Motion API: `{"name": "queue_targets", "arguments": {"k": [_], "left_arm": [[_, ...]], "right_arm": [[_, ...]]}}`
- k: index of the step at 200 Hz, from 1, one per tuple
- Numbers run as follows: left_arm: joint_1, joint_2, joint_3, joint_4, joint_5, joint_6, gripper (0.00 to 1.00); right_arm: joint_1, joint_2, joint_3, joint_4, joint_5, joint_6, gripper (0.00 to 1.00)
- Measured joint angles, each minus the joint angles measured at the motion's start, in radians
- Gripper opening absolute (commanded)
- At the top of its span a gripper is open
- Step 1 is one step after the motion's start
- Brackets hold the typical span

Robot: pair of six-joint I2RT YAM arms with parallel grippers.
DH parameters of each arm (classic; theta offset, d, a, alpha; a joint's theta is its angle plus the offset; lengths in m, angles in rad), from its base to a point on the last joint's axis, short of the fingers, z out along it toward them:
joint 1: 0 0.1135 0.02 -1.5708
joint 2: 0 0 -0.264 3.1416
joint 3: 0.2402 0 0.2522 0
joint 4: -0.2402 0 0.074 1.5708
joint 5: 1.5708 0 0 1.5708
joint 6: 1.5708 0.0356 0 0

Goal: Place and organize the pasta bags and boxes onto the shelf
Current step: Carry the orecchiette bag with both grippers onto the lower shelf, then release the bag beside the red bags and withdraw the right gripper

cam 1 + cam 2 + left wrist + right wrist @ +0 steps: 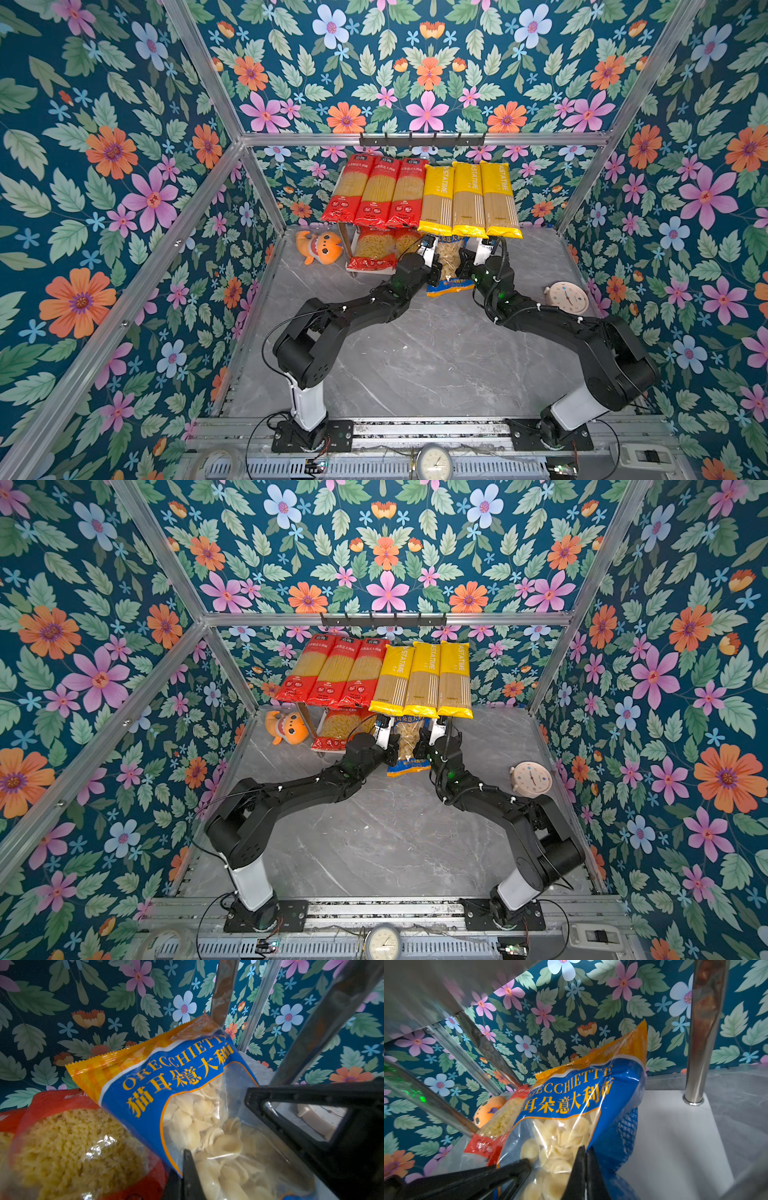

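Note:
Three red spaghetti packs [378,191] and three yellow PASTATIME packs [469,195] lie side by side on the shelf's top tier. A chrome leg [343,243] and the white lower board [675,1126] of the shelf show. A red short-pasta bag [374,249] [72,1136] lies on the lower tier's left. The blue-and-yellow bag [449,266] [187,1088] [581,1105] sits tilted beside it, its end sticking out in front. My left gripper [435,271] [188,1167] is shut on its left edge. My right gripper [462,266] [584,1159] is shut on its right edge.
An orange plush toy [320,247] lies left of the shelf. A round pink clock [567,297] lies by the right wall. A black hook rail [422,141] hangs above the shelf. Another clock [434,461] sits at the front rail.

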Motion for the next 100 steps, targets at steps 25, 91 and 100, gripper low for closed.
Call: {"name": "queue_targets", "arguments": {"k": [25, 91, 100], "left_arm": [[0.010, 0.075, 0.066, -0.002, -0.010, 0.034, 0.00], [0.032, 0.221, 0.222, -0.019, -0.001, 0.086, 0.00], [0.034, 0.232, 0.233, -0.019, -0.002, 0.089, 0.00]], "right_arm": [[-0.023, 0.080, 0.032, 0.051, 0.012, -0.023, 0.00], [-0.033, 0.031, -0.051, 0.051, 0.010, -0.031, 0.46], [-0.029, -0.012, -0.082, 0.044, 0.021, -0.031, 0.48]]}}
